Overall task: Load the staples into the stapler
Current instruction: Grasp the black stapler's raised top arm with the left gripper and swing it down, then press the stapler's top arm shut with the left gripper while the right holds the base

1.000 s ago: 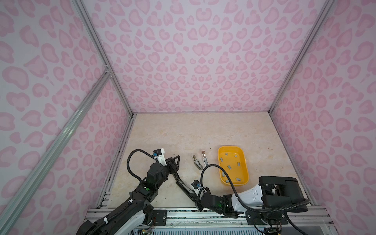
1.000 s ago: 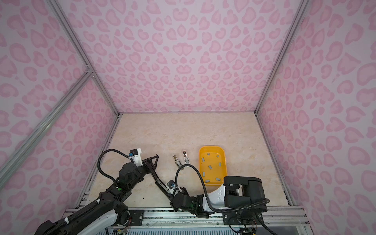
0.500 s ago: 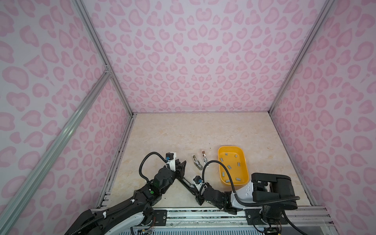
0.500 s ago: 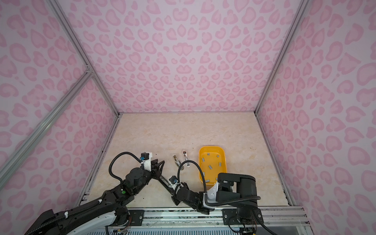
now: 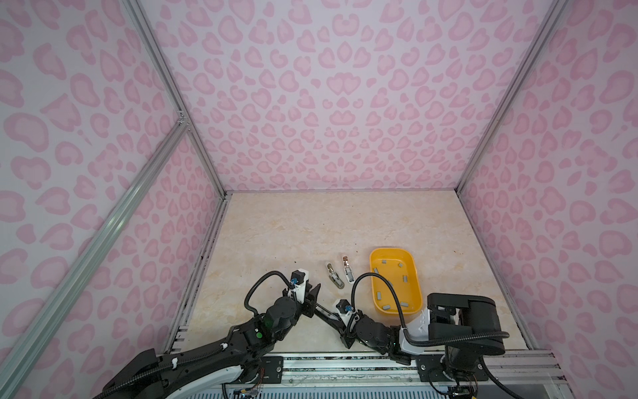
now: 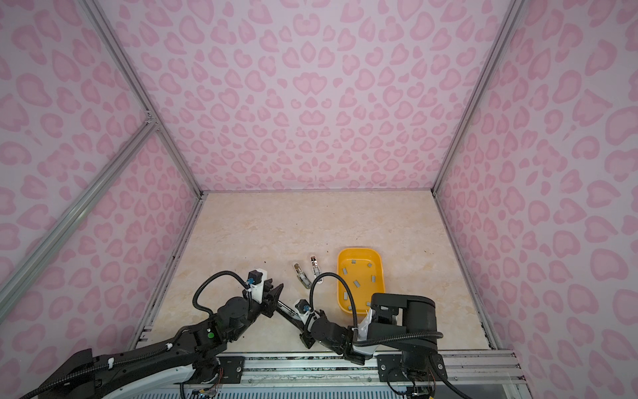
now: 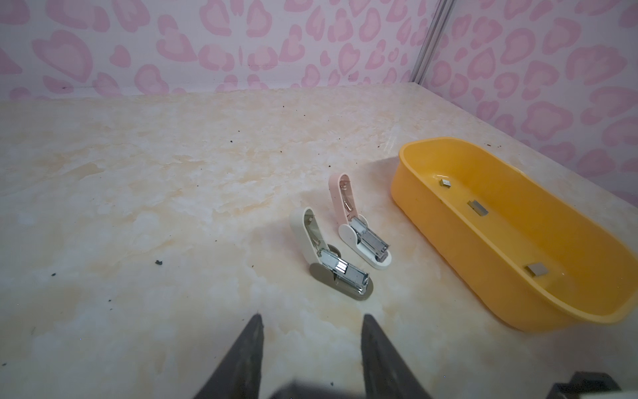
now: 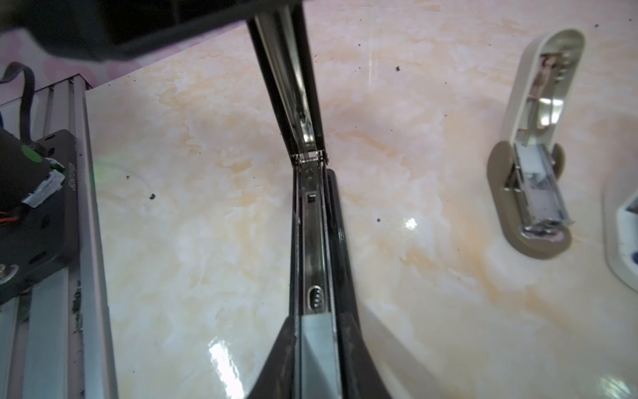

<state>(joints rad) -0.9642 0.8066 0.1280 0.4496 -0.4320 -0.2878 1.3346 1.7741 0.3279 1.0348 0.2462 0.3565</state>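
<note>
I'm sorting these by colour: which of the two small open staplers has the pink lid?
The small stapler nearer the yellow tray: pink lid, white base. Its neighbour has a cream lid and grey base.

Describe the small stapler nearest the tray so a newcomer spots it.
Find the yellow tray. Two small open staplers lie beside it; the nearer one is the pink stapler. Pink lid, white base; the neighbour is cream on grey.

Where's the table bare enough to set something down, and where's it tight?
Bare: the far table from the back wall to the small staplers and yellow tray; the stretch left of the staplers to the left wall; the strip right of the tray. Tight: between staplers and tray, and the near edge around the black stapler.
</note>
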